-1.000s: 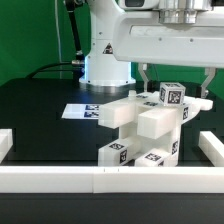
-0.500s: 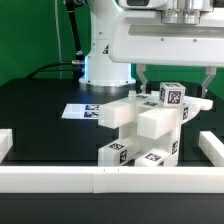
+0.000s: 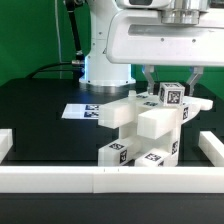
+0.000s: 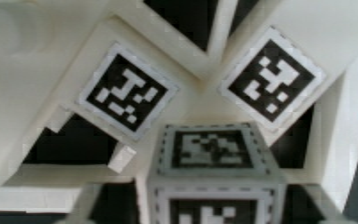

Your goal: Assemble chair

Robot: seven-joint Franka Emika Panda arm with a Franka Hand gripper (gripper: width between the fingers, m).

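At the exterior view's left, a white rail (image 3: 48,178) is being seen running along the front of the black bench (image 3: 35,100), and the marker board (image 3: 84,111) is being shown lying flat behind it. Toward the middle, the chair parts (image 3: 135,125) — chunky white blocks bearing square tags — are being shown stacked together on the bench. At the stack's upper right, a tagged block (image 3: 172,96) is being gripped by the end effector (image 3: 172,82), its fingers narrowed against the block's two sides. In the wrist view, the frame is being filled by four black-and-white tags (image 4: 208,150) on white faces, seen close up.
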